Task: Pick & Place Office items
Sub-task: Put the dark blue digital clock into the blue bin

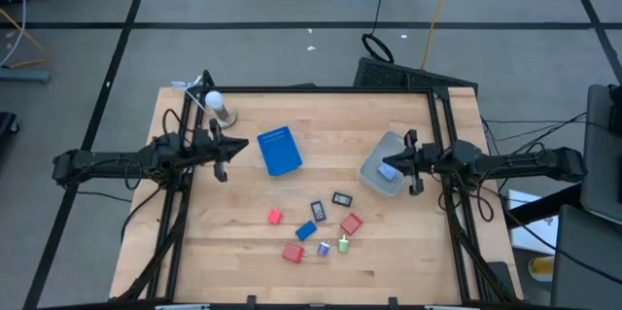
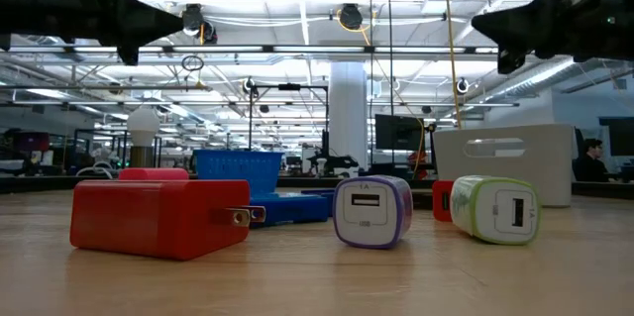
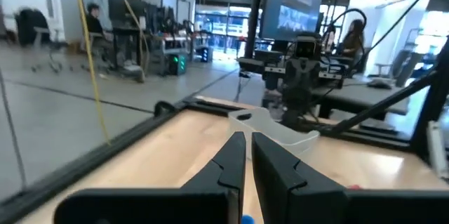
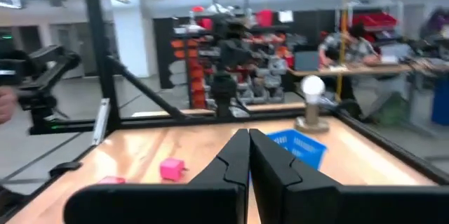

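A: Any writing you can read?
B: None I can make out.
A: Count?
B: I count eight items (image 1: 316, 227) on the table (image 1: 233, 252): three red, one blue, two black, one purple, one green.
A: Grippers?
B: My left gripper (image 1: 225, 148) and right gripper (image 1: 398, 167) are both closed, empty, raised; items lie between them, nearer the front edge.

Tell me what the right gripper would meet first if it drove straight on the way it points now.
Probably the left gripper. The shut right gripper hangs over the grey translucent bin, aimed level across the table. The blue square tray sits below its line, the white bulb-shaped lamp off to one side. Depth is unclear.
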